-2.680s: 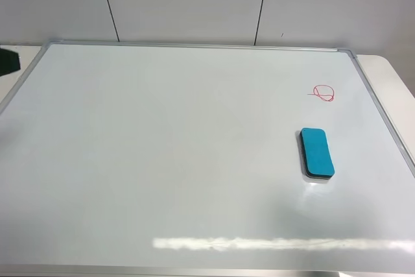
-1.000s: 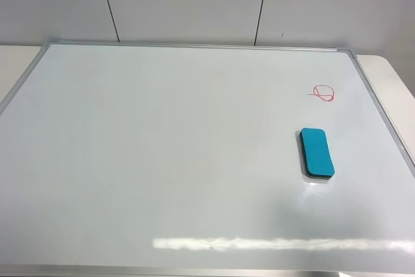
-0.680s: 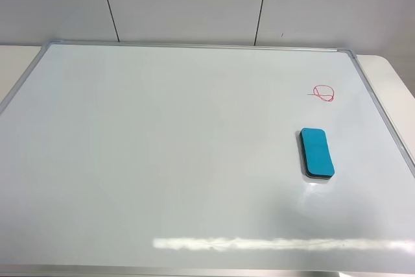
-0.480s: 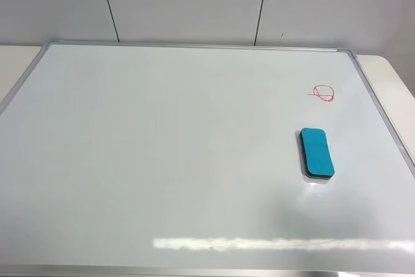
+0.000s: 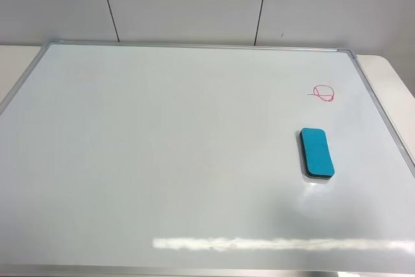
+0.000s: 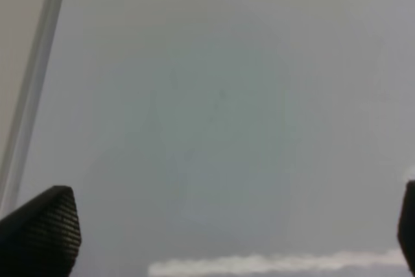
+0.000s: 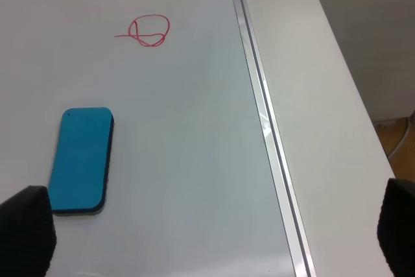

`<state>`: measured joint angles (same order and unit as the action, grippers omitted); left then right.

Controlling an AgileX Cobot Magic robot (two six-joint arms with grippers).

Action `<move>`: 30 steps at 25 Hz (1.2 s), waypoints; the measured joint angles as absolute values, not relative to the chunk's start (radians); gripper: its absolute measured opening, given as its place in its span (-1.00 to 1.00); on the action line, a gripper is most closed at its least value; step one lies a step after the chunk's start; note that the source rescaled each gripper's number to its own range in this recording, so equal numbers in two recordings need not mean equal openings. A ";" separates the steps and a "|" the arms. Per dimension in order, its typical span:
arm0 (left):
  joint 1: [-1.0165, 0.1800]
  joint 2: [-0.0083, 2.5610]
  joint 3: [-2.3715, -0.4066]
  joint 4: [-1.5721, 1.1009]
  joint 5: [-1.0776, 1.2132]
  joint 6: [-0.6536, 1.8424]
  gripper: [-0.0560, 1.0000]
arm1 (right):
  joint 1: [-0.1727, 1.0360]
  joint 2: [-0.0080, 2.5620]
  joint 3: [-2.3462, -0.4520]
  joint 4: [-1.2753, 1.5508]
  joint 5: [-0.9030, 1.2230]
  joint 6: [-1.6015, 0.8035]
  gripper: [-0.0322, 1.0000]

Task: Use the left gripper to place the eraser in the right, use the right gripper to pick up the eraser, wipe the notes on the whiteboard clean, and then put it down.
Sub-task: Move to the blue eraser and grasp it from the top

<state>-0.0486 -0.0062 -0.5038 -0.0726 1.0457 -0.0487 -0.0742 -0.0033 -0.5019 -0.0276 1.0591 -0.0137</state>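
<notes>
The eraser [image 5: 317, 152] lies on the whiteboard [image 5: 162, 160], right of centre in the frame. The notes [image 5: 323, 93] sit above it, apart, near the right edge.

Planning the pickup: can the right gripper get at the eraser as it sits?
Probably yes. The eraser lies flat and alone on the whiteboard, apart from the notes, and the right gripper is open near it with nothing between.

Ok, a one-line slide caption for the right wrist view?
Open right gripper hovers above the whiteboard; eraser lies beside the notes.
</notes>
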 joint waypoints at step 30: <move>-0.049 -0.006 -0.504 -0.073 1.046 -0.050 1.00 | -0.018 1.223 -0.917 0.069 0.970 0.345 1.00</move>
<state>-0.0486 -0.0062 -0.5038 -0.0726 1.0457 -0.0497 -0.0177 1.2226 -0.9174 0.0690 0.9703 0.3447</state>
